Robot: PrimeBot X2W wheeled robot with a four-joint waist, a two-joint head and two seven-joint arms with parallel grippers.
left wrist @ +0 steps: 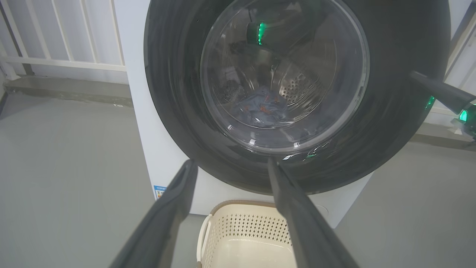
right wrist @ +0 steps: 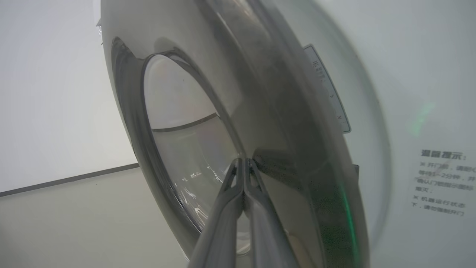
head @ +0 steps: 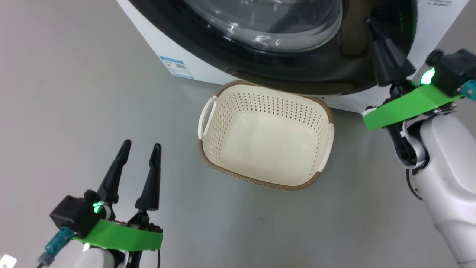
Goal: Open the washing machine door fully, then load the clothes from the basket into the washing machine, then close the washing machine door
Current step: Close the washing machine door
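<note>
Large, round and glossy black, with a bulging clear glass bowl at its centre: the washing machine door (left wrist: 174, 93). Still slightly ajar, its free side standing off the white front of the washing machine (left wrist: 163, 156). Behind the door glass, low in the steel drum (left wrist: 297, 87): the clothes (left wrist: 262, 108), a crumpled light blue heap with small orange-red motifs. Directly below the door, on the grey floor (head: 55, 111): the basket (head: 267, 149), cream plastic with perforated walls, a brown woven-look rim and a handle at each short side, empty, its far rim just under the door's lower edge. Beside the door's lower corner, on the white front: a blue label sticker (head: 176, 67).

Right claw (head: 372, 24): fingers pressed together with nothing clamped, tips laid on the door's black ring, outside the glass bowl, on the side of the door away from the sticker. Same contact in the blurred right wrist view: closed tips against the dark door surface, just beside the edge of the glass. Left claw (head: 142, 146): fingers spread wide apart, holding nothing, well away from the door, on its sticker side and farther from it than the basket. From the left wrist view, pointed toward the door's lower half, with the lower edge of the door ring and the basket rim between the two fingers.
</note>
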